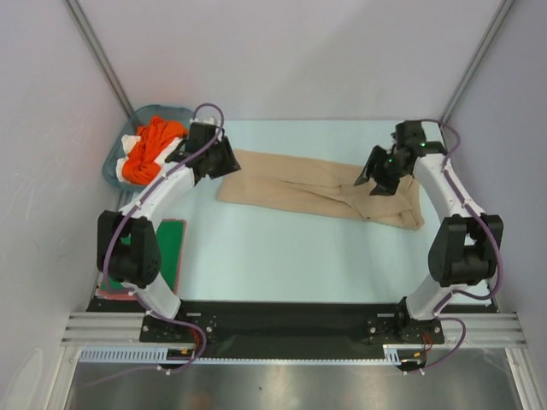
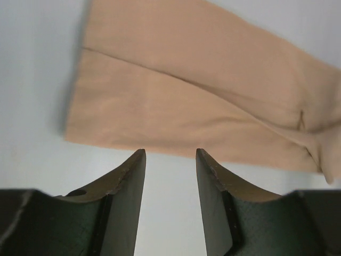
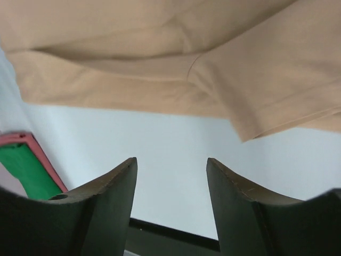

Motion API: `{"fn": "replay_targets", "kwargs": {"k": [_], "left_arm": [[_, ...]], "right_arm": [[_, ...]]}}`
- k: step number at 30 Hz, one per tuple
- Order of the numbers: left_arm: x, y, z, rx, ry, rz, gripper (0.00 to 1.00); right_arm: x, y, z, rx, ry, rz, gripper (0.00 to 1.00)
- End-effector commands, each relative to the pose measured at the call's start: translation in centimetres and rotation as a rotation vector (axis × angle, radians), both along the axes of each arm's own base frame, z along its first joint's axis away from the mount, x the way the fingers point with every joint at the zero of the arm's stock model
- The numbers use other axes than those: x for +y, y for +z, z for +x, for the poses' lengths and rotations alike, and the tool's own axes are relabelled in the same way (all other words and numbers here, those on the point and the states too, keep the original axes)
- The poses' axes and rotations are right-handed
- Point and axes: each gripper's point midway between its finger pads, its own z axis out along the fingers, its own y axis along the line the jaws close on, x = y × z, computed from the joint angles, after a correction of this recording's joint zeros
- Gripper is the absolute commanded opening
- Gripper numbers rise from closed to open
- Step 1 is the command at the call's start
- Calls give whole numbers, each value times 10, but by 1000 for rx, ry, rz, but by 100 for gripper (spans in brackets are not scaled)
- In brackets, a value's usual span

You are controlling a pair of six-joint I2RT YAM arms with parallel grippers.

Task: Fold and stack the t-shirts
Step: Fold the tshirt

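Note:
A tan-beige t-shirt [image 1: 299, 186] lies folded into a long strip across the far middle of the table; it also shows in the left wrist view [image 2: 186, 90] and the right wrist view [image 3: 160, 53]. My left gripper [image 1: 224, 162] hovers at its left end, open and empty [image 2: 170, 152]. My right gripper [image 1: 380, 181] hovers over its right end, open and empty [image 3: 170, 160]. An orange t-shirt [image 1: 154, 145] and a white one [image 1: 131, 143] lie in the teal basket [image 1: 115, 166]. A folded dark green t-shirt [image 1: 167, 252] lies on a reddish one [image 1: 181, 256] at the left.
The basket stands at the far left corner. The green and reddish stack shows at the left edge of the right wrist view [image 3: 26, 165]. Grey walls close in the table on three sides. The black arm mounting rail [image 1: 291, 320] runs along the near edge.

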Motion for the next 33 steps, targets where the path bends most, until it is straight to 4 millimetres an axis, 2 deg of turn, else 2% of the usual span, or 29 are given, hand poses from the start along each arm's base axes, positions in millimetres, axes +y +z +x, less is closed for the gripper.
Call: {"fn": "replay_targets", "kwargs": {"k": [1, 2, 3, 6, 7, 10, 14, 17, 19, 20, 21, 22, 23, 26, 27, 29, 31, 33], "left_arm": [[-51, -20, -15, 6, -190, -134, 48], [-58, -29, -17, 29, -210, -140, 47], [-61, -44, -17, 62, -219, -135, 44], [-62, -69, -15, 104, -230, -110, 41], [-63, -71, -14, 108, -236, -109, 40], [-64, -75, -9, 103, -238, -104, 40], [-63, -76, -3, 98, -236, -96, 41], [-66, -75, -2, 103, -243, -115, 40], [-70, -74, -3, 105, -258, -133, 41], [-72, -72, -5, 107, -269, -146, 41], [-74, -71, -7, 109, -276, -158, 41], [-76, -69, -9, 109, -284, -170, 41], [-77, -69, -14, 114, -291, -183, 41], [-88, -68, -27, 129, -322, -262, 45], [-92, -63, -26, 115, -326, -285, 46], [-96, -64, -31, 123, -339, -313, 49], [-98, -67, -31, 134, -349, -323, 51], [-100, -66, -26, 133, -356, -336, 51]], "right_arm": [[32, -32, -1, 29, 10, 38, 60], [41, -38, -3, 39, 24, 28, 57], [60, -42, -5, 38, 51, 15, 56], [70, -55, 0, 22, 65, -58, 49], [70, -59, 1, 28, 69, -82, 46], [49, -62, 3, 30, 68, -150, 45], [58, -58, 9, 14, 142, -116, 46], [36, -53, 12, 42, 65, -122, 50], [25, -48, -3, 61, 28, -49, 58], [-1, -48, -4, 71, -48, -28, 63], [-3, -53, -18, 98, -55, 7, 65], [-23, -43, -19, 70, -118, 37, 66], [-45, -41, -21, 67, -184, 70, 68], [-66, -34, -25, 45, -227, 138, 69], [-80, -33, -26, 43, -255, 139, 69], [-86, -34, -27, 51, -269, 146, 69], [-87, -35, -24, 48, -271, 142, 68], [-97, -42, -22, 53, -297, 90, 68]]}}
